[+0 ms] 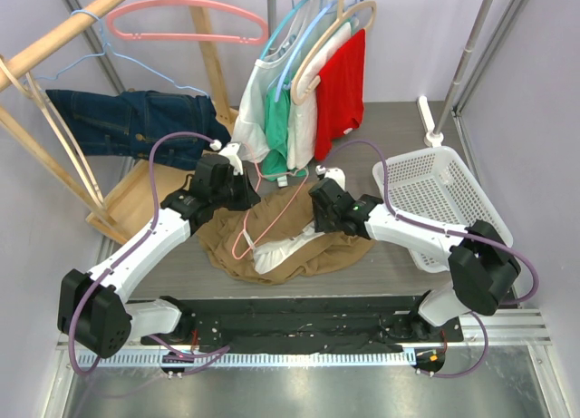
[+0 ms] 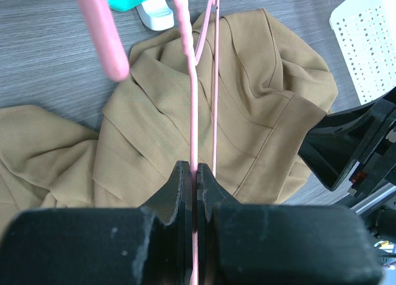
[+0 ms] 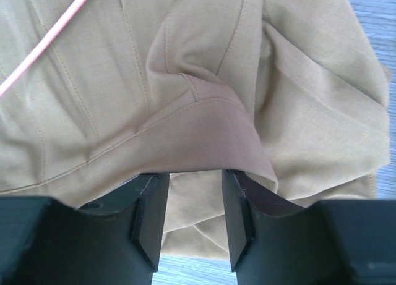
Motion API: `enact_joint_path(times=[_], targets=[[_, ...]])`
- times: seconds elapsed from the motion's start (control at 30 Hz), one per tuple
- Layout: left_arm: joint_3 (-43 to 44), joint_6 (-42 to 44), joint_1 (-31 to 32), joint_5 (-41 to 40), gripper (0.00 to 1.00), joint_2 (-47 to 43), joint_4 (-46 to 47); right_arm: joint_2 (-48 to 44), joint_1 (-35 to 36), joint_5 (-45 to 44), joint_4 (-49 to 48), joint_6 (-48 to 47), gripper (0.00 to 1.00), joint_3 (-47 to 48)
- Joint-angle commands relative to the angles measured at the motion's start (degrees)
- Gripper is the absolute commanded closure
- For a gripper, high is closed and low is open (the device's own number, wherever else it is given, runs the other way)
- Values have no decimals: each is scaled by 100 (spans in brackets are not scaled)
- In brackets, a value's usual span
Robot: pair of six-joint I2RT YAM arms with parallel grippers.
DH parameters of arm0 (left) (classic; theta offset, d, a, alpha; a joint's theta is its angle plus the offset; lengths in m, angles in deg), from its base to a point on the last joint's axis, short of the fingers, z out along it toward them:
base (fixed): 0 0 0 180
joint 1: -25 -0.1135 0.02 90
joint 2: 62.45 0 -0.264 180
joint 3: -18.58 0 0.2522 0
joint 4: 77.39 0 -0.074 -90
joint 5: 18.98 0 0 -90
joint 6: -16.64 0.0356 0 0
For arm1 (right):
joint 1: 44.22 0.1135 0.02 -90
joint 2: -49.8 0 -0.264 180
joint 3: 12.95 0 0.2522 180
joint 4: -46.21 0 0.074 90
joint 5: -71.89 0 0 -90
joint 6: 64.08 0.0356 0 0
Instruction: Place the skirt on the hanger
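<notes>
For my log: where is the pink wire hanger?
The thin pink wire hanger is mid-table in top view, above the tan fabric skirt, pinched by the left end effector.

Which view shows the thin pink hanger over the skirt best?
Top external: most of the hanger shows, held over the skirt. Left wrist shows only its wires clamped in the left pincer; right wrist, one short stretch.

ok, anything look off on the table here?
Nothing damaged or spilled. The skirt lies crumpled in a heap, white lining showing at its near edge. The pink hanger, pinched in the left gripper, is held up over the cloth.
</notes>
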State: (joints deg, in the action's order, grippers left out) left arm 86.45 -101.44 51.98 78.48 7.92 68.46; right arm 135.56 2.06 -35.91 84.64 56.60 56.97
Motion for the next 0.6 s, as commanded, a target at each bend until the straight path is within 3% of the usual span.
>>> enact_joint_path(times=[0.0,0.43,0.57], targets=[[47,39,-26,-105,100,-155,219,-15,13,75,-260,237,57,18],[-14,65,-26,-114,100,-172,192,398,21,154,-172,386,66,132],[-32,57,-26,-122,100,-173,184,354,21,49,-593,343,68,-17]])
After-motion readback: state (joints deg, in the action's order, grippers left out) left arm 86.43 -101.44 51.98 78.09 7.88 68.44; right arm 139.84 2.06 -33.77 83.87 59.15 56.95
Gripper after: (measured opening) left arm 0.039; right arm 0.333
